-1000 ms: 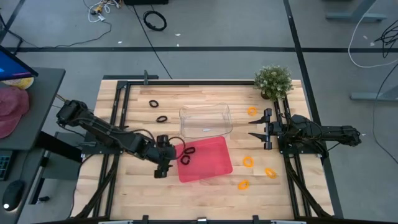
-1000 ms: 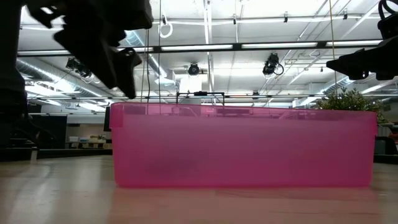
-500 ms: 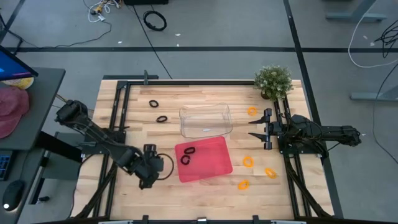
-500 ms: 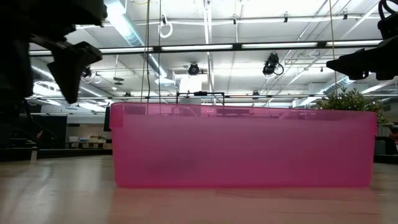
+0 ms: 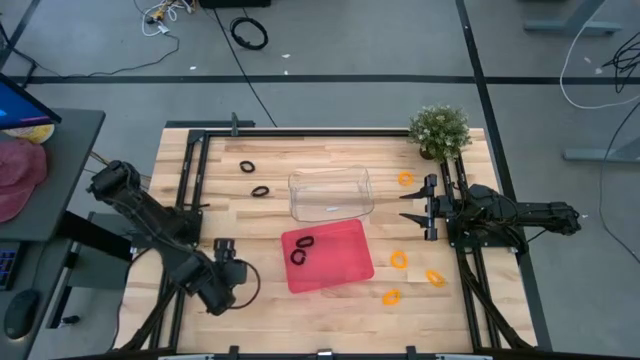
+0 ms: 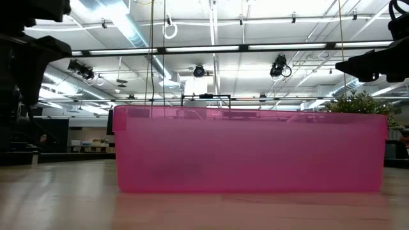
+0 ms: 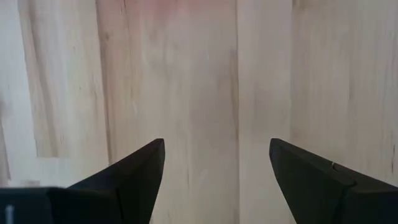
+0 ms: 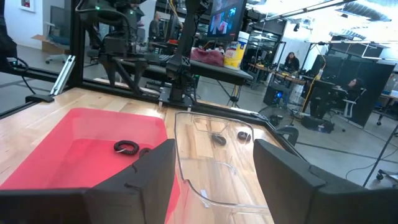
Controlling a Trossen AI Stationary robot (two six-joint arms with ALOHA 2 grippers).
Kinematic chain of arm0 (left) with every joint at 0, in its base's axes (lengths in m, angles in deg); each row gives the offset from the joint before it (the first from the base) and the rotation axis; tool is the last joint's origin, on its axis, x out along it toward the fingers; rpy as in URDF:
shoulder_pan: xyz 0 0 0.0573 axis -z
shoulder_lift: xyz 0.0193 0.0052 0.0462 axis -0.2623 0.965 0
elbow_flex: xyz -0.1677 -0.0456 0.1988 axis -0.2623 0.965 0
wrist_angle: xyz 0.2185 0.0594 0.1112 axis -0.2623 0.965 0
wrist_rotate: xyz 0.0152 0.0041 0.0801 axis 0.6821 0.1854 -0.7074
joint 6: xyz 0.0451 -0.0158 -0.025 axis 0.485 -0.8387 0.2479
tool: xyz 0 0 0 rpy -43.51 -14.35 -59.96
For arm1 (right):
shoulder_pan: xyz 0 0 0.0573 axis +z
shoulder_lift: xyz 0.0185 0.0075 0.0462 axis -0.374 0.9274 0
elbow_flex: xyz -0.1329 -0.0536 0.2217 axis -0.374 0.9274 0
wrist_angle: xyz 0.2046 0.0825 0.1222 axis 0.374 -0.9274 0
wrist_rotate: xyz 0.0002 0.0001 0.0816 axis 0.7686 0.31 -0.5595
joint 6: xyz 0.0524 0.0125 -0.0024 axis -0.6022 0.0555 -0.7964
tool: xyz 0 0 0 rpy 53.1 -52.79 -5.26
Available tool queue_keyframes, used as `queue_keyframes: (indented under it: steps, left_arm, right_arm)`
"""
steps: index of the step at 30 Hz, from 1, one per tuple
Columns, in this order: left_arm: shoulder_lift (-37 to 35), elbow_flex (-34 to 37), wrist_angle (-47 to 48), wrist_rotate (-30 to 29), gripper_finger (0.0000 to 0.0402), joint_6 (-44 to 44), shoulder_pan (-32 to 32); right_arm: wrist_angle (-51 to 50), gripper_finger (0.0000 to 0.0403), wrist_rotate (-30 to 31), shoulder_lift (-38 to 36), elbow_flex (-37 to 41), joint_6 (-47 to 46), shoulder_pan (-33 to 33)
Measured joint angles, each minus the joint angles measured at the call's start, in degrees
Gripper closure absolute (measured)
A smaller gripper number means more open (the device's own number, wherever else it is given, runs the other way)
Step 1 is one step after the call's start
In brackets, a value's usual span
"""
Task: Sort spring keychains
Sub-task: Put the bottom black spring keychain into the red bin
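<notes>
Risk first, reckoned from the red tray as landmark. Left of the tray, near the table's front-left corner: left gripper, jaws spread, nothing between them, only bare planks under its wrist camera. Likely next reach goes to the two black spring keychains lying loose behind and left of the tray; small flat coils on smooth wood, so liable to skid or spring away from closing fingers. In the tray itself: two more black spring keychains, close together, so a careless drop could bounce off them or over the low wall. Just behind the tray: a clear bin, apparently empty, see-through walls easy to clip. Right of the tray: four orange spring keychains, one behind near the plant, three scattered toward the front. Farther right: right gripper, waiting, jaws spread, empty. Possible colour mix-up if orange lands in red.

Surface: pale wooden planks, black frame rails. Small potted plant at the back right. Beyond: grey floor, cables, ceiling lights, distant desks.
</notes>
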State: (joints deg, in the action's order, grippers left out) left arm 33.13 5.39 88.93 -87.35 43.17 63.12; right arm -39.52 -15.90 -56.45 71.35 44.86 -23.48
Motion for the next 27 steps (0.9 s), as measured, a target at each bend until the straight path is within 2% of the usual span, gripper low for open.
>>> queue_keyframes:
  steps: [9,27]
  left_arm:
    - [0.00,0.00,2.60,-0.98,0.0106,-2.89,5.36]
    - [-0.35,0.00,3.62,-6.11,0.0106,-3.53,2.18]
  right_arm:
    - [0.00,0.0181,0.00,0.00,0.00,0.00,0.02]
    - [0.00,0.0181,0.00,0.00,-0.01,0.00,0.02]
